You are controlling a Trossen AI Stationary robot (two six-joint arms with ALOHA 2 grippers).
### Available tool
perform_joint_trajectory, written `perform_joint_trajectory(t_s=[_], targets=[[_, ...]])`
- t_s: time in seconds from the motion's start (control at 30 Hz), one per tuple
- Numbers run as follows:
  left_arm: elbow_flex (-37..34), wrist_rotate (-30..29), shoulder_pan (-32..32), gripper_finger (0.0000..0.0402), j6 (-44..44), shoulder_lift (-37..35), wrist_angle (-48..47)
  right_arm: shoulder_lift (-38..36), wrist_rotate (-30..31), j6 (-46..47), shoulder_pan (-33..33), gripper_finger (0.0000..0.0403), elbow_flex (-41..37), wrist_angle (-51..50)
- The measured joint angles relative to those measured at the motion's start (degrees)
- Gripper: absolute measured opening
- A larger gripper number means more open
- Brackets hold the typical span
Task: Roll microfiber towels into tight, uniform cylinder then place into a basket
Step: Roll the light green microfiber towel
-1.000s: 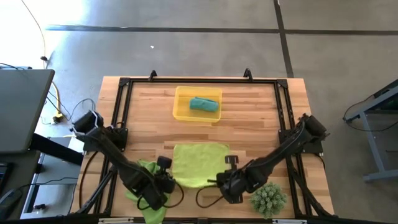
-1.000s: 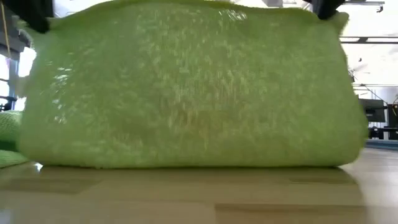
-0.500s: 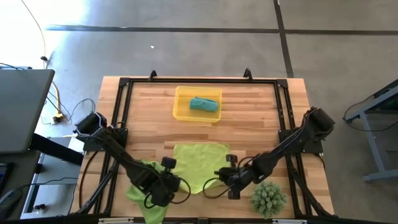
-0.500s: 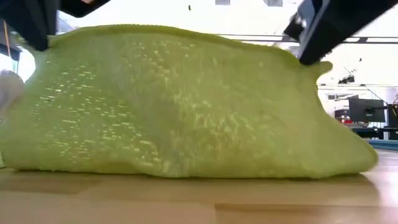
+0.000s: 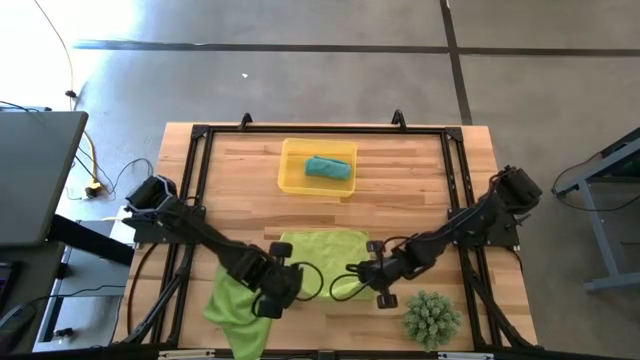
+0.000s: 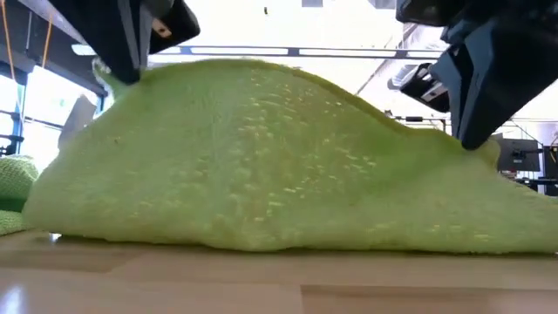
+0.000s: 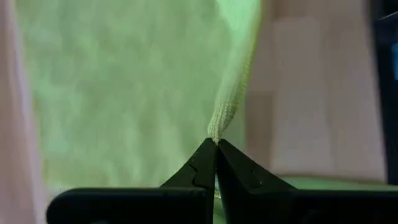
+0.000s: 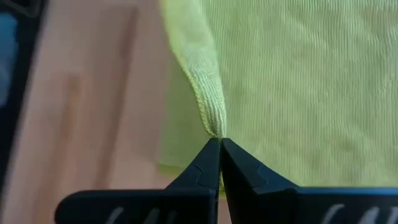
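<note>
lime-green towel (image 5: 318, 255): near edge carried farther toward tabletop centre, fold progressing | left gripper (image 5: 283, 278), right gripper (image 5: 372, 278): each pinching a near corner | teal towel (image 5: 326, 168) rolled in yellow basket (image 5: 291, 172)

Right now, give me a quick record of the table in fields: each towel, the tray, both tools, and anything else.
middle lime towel: near edge lifted and carried over its far part, both near corners pinched
left tool: shut on the middle lime towel's corner
right tool: shut on its other near corner
second lime towel: crumpled at the table's near left
teal towel: rolled, in the yellow tray
spiky plant: near right corner, untouched
</note>
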Motion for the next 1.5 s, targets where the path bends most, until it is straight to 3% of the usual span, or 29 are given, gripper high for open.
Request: perform_joint_trajectory(t_s=[0.13, 0.3, 0.83, 1.23, 1.33, 1.5], targets=[[0.0, -0.2, 1.7, 0.0, -1.9, 0.0, -7.6, 0.0, -2.6, -3.0, -3.6, 0.0, 0.0, -2.1], [0.0, -6.5, 3.3, 0.0, -1.8, 0.0, -12.9, 0.0, -6.9, -5.7, -7.9, 0.0, 0.0, -3.0], [-6.6, -12.3, 10.0, 0.0001, 3.3, 0.1, -10.8, 0.0, -5.9, -12.6, -19.1, 0.0, 0.0, -8.6], [-10.0, -11.3, 12.9, 0.0001, 4.7, 0.1, -4.6, 0.0, -6.0, -13.9, -21.2, 0.0001, 0.0, -10.2], [-10.0, -11.3, 12.9, 0.0001, 5.2, 0.1, -4.6, 0.0, -3.1, -17.0, -21.1, 0.002, 0.0, -10.2], [-10.0, -11.3, 12.9, 0.0001, 5.1, 0.1, -4.5, 0.0, 2.7, -18.6, -21.1, 0.0094, 0.8, -12.6]])
